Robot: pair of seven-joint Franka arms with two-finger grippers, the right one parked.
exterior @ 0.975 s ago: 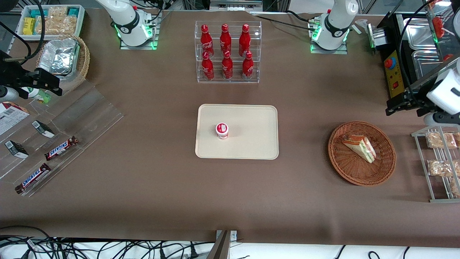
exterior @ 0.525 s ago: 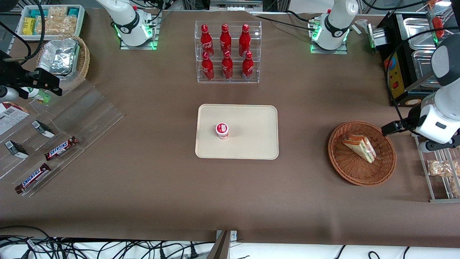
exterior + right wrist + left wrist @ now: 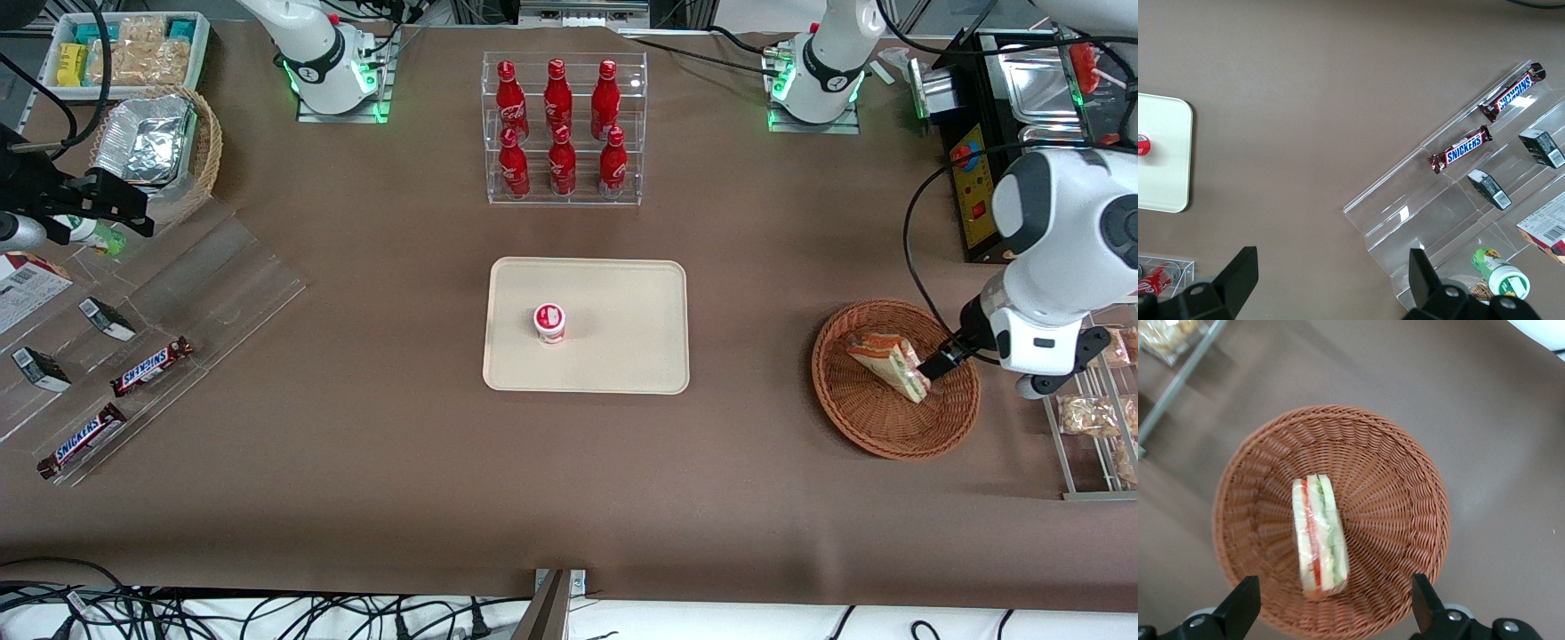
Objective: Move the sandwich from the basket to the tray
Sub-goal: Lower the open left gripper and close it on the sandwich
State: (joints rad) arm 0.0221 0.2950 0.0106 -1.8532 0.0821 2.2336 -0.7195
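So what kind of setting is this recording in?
Probably a lab mock-up of a snack counter: a rack of red bottles, chocolate bars on an acrylic display, and the open gripper hovering over the sandwich in the basket.

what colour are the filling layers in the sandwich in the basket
Red and green between pale bread; clearest in the left wrist view: sandwich lies in the basket, open gripper above it.

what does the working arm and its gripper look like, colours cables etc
White rounded shells with dark grey joint bands, and a black cable looping off the wrist. The gripper, above the basket, has black fingers, spread open. The base glows green.
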